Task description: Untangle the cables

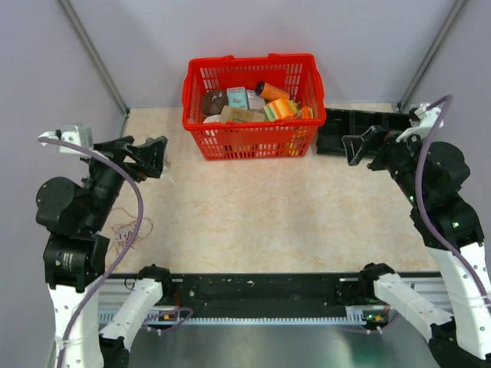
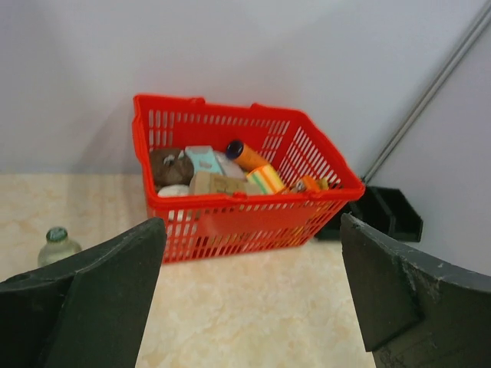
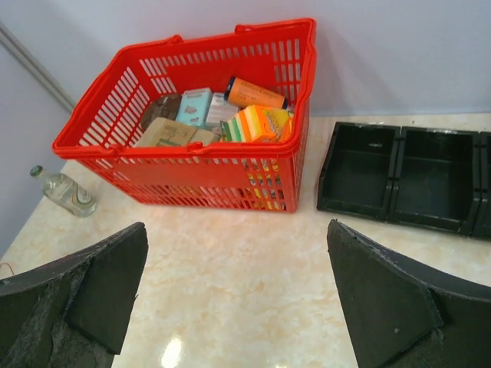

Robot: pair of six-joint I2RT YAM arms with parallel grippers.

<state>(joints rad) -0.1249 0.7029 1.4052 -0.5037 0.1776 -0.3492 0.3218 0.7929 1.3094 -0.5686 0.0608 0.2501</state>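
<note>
Your left jaws stand wide apart with nothing between them. In the left wrist view the two dark fingers (image 2: 92, 307) frame bare desk (image 2: 253, 314) and, beyond it, the red basket (image 2: 230, 222). Your right jaws gape just as wide and hold nothing. They face the same basket (image 3: 199, 172) from the other side, with a row of black bins (image 3: 399, 176) just to its right and a small glass bottle (image 3: 65, 192) on the desk to its left. The basket is packed with boxes and packets.

From above, the cables (image 1: 123, 230) lie in a loose tangle of thin reddish and pale loops near the desk's left edge. They sit close beside the left arm (image 1: 77, 207) and are partly crossed by its purple hose (image 1: 136, 207) — well apart from both sets of jaws.
</note>
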